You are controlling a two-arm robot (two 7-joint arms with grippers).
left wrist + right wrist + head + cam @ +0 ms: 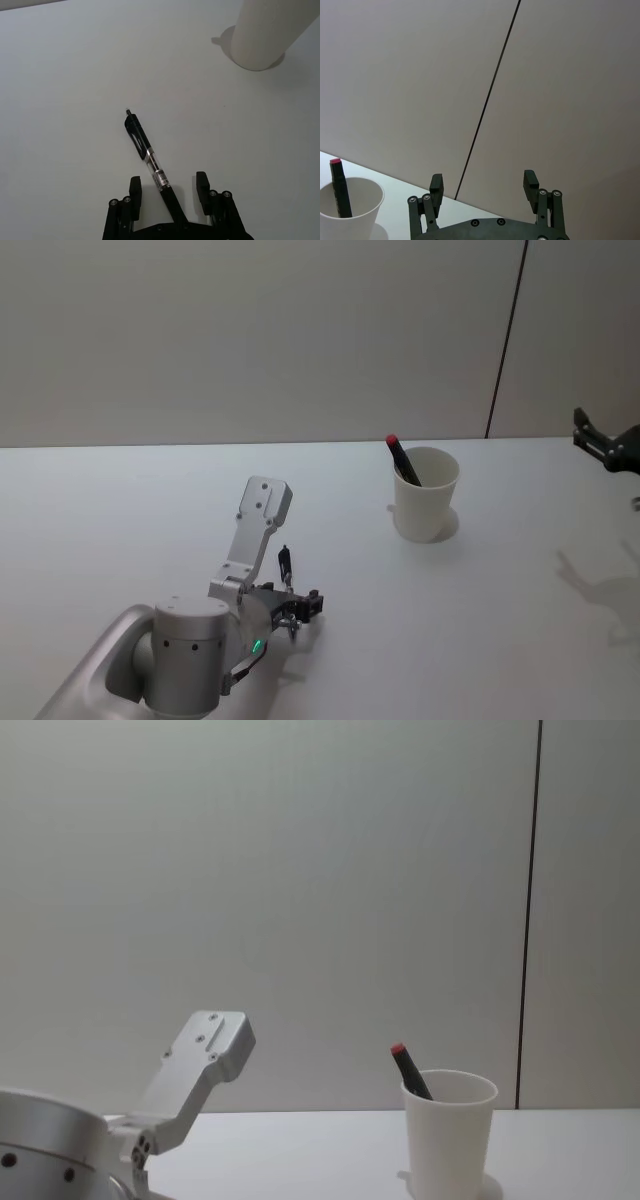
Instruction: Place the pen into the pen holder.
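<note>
Left gripper (168,181) sits closest to us, down at the table (120,510) in the lower centre of the head view. Its pincer is released: both fingers (135,186) stand spread, with the pen (149,159) lying flat on the surface between them, touching neither as far as we can tell. We note the pen lies askew to the fingers, writing end under the palm, rear end pointing out ahead. Pen holder (427,495), a white paper cup, stands upright right of centre in the head view, well apart from the pen, and already carries a red-capped marker (402,460) leaning toward its left rim. Right gripper (605,445) hangs in the air at the right edge of the frame, likewise released, holding nothing, idle. Step in hand, we judge: the grasp, not yet made. Risks as we read them: closing on a slanted barrel may swivel it or roll it out of the pads; a grip so near the writing end leaves most of the pen hanging forward, so it may droop or slip in the lift; at the cup, the leaning marker narrows the mouth, and an end catching rim or marker could topple so light a cup or shove it along the table.
</note>
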